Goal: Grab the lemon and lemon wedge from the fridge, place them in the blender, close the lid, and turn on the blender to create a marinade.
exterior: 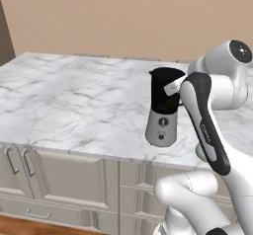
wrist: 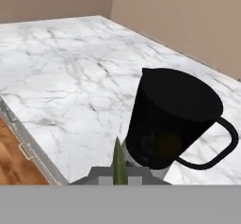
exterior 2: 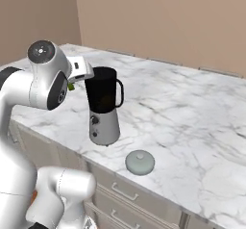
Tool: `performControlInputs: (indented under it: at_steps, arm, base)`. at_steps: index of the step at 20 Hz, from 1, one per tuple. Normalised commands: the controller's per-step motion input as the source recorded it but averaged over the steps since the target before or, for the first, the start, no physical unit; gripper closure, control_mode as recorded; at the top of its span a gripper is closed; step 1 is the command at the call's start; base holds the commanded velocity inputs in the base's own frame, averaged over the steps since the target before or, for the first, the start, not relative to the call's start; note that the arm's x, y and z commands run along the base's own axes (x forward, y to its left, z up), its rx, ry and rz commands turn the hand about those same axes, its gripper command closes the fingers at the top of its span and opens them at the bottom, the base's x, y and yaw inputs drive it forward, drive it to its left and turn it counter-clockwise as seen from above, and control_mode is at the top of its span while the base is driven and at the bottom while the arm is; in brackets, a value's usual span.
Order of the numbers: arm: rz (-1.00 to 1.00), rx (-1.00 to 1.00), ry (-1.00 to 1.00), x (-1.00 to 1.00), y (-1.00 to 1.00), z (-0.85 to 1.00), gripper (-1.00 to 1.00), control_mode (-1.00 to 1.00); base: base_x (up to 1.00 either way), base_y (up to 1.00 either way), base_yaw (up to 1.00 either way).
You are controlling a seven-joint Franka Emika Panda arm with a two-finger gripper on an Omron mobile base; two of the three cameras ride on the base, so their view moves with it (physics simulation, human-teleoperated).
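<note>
The blender [exterior: 163, 111] [exterior 2: 103, 108] [wrist: 174, 119] stands on the marble counter near its front edge, a black jug with its top uncovered on a silver base. A dim yellowish round shape, the lemon [wrist: 168, 144], shows low inside the jug. The pale grey-green lid [exterior 2: 140, 162] lies flat on the counter to the right of the base. My gripper [wrist: 119, 171] [exterior 2: 72, 84] [exterior: 173, 87] hovers beside the jug's rim, shut on a thin greenish lemon wedge [wrist: 119, 164] seen edge on. The fridge is out of view.
The marble counter [exterior: 74, 100] runs wide to the left of the blender and ends at a beige wall behind. Grey cabinet drawers with handles [exterior: 29, 162] sit below the front edge. A wooden floor [wrist: 14, 162] lies below.
</note>
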Motion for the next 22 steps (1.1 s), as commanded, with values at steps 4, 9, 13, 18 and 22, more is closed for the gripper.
performControlInputs:
  at_steps: [4, 9, 13, 18, 22]
  arm:
    - [0.00, 0.00, 0.00, 0.00, 0.00, 0.00, 1.00, 1.00]
    - [0.00, 0.00, 0.00, 0.00, 0.00, 0.00, 1.00, 1.00]
    - [0.05, 0.01, -0.04, 0.01, -0.06, 0.00, 1.00, -1.00]
    - [0.10, 0.04, -0.11, 0.07, -0.21, 0.00, 1.00, -1.00]
    - [0.00, 0.00, -0.06, 0.10, -0.13, 0.04, 1.00, -1.00]
  base:
    - [-0.15, -0.61, 0.27]
    - [0.00, -0.52, 0.28]
    - [0.00, -0.28, 0.19]
    - [0.00, 0.00, 0.00]
    - [0.00, 0.00, 0.00]
